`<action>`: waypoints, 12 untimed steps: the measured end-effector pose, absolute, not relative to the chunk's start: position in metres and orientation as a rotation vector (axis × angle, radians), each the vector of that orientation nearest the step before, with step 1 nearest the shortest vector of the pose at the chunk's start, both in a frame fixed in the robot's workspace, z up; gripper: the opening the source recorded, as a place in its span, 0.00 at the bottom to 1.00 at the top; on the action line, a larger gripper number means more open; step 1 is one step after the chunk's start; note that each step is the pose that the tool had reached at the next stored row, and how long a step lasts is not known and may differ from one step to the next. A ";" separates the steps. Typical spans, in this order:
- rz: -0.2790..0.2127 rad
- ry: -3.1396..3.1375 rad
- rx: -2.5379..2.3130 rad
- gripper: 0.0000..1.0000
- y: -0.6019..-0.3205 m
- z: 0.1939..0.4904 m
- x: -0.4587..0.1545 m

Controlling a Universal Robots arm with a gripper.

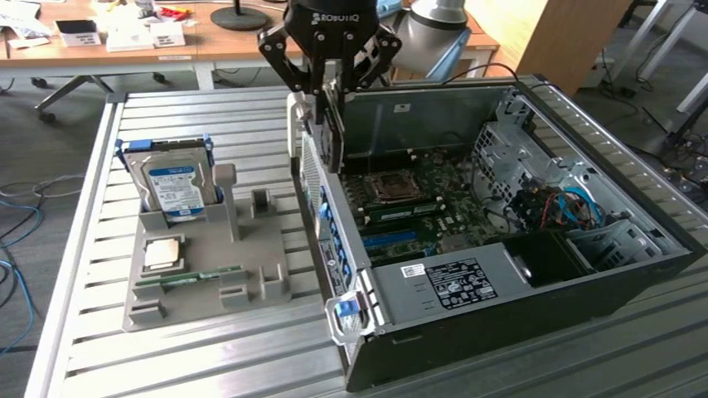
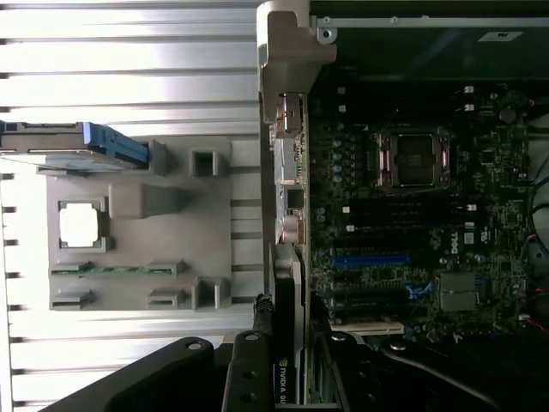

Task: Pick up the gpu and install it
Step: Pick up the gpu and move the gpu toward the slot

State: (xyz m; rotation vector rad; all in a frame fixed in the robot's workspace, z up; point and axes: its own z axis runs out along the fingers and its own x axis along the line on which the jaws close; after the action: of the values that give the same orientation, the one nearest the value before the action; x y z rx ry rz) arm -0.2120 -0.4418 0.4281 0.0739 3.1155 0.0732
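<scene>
Aloft, ROBOTIQ-marked end effector [image 1: 328,87] clamped on NVIDIA-labelled gpu [image 1: 330,141], upright over open computer case [image 1: 498,332]

Robotics lab or office workshop: slatted metal bench [image 1: 221,365], open PC tower [image 1: 619,274], cluttered wooden desks [image 1: 221,41] far behind, loose cables [image 1: 16,215] on floor.

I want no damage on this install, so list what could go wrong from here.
1. The gripper holds the gpu on edge right by the case's rear wall; its lower edge may catch there while descending.
2. The blue slot lies further inside on the motherboard; a slightly tilted card could miss it and strike neighbouring parts.
</scene>
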 end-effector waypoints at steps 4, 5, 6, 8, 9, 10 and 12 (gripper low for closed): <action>0.073 3.116 0.074 0.27 -0.442 0.428 -0.201; 0.073 3.116 0.074 0.27 -0.442 0.428 -0.198; 0.073 3.115 0.074 0.27 -0.442 0.428 -0.195; 0.073 3.116 0.074 0.27 -0.442 0.428 -0.190; 0.073 3.116 0.074 0.27 -0.442 0.428 -0.187; 0.073 3.116 0.074 0.27 -0.442 0.428 -0.184; 0.073 3.116 0.074 0.27 -0.442 0.428 -0.178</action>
State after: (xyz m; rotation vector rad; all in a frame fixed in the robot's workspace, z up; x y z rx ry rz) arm -0.1783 -0.4418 0.4281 0.0738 3.1156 0.0731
